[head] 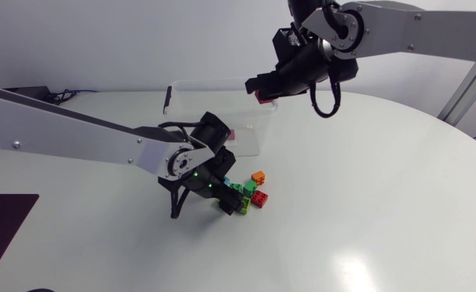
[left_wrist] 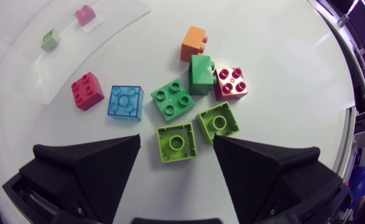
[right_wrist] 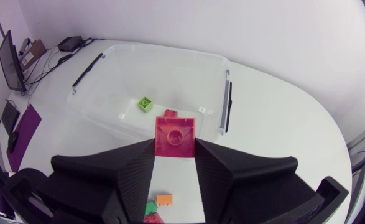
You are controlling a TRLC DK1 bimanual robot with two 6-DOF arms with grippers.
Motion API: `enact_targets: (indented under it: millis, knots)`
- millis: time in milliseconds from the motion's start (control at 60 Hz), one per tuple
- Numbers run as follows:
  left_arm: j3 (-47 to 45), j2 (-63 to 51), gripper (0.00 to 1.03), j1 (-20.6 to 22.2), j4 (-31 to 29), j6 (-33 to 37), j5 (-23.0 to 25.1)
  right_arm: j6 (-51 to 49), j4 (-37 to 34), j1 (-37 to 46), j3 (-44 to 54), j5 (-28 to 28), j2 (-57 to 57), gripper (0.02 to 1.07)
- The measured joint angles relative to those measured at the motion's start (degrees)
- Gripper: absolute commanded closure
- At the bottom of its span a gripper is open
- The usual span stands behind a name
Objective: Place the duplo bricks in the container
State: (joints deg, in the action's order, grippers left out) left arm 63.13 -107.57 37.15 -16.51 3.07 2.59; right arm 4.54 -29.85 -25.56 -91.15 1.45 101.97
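Several duplo bricks lie in a cluster on the white table, among them orange [left_wrist: 193, 43], dark green [left_wrist: 200, 73], magenta [left_wrist: 232, 83], blue [left_wrist: 125, 102] and red [left_wrist: 87, 89]. My left gripper [left_wrist: 177, 146] is low over the cluster and open. A lime brick [left_wrist: 176, 142] lies between its fingers, untouched, with a second lime brick [left_wrist: 217, 120] beside it. My right gripper [right_wrist: 175, 146] is shut on a pink brick [right_wrist: 175, 135], held above the near wall of the clear container [right_wrist: 163, 51]. A lime brick [right_wrist: 145, 103] and a pink one [right_wrist: 170, 113] lie inside the container.
The container [head: 221, 86] stands at the back centre of the table, its black lid clips on the short sides. The brick cluster [head: 254, 191] lies just in front of it. A dark mat [head: 2, 223] covers the front left corner.
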Motion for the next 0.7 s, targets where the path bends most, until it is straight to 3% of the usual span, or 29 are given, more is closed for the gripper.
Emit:
enact_targets:
  millis: [350, 433, 517, 700]
  knots:
    - [-0.04, -1.18, 0.27, -0.44, 1.22, -0.02, -0.04, 0.2, 0.13, 0.15, -8.07, 0.0, 8.26, 0.69]
    - [-0.07, -1.25, 0.27, -0.44, 1.25, -0.02, -0.07, 0.2, 0.13, 0.2, -10.49, -0.22, 11.08, 0.49]
    - [-0.15, -1.25, 0.27, -0.44, 1.44, -0.02, -0.09, 0.22, 0.11, 0.2, -12.09, -0.92, 13.05, 0.05]
    - [-0.15, -1.31, 0.27, -0.44, 1.62, -0.02, -0.09, 0.22, 0.07, 0.17, -11.69, -1.42, 12.81, 0.06]
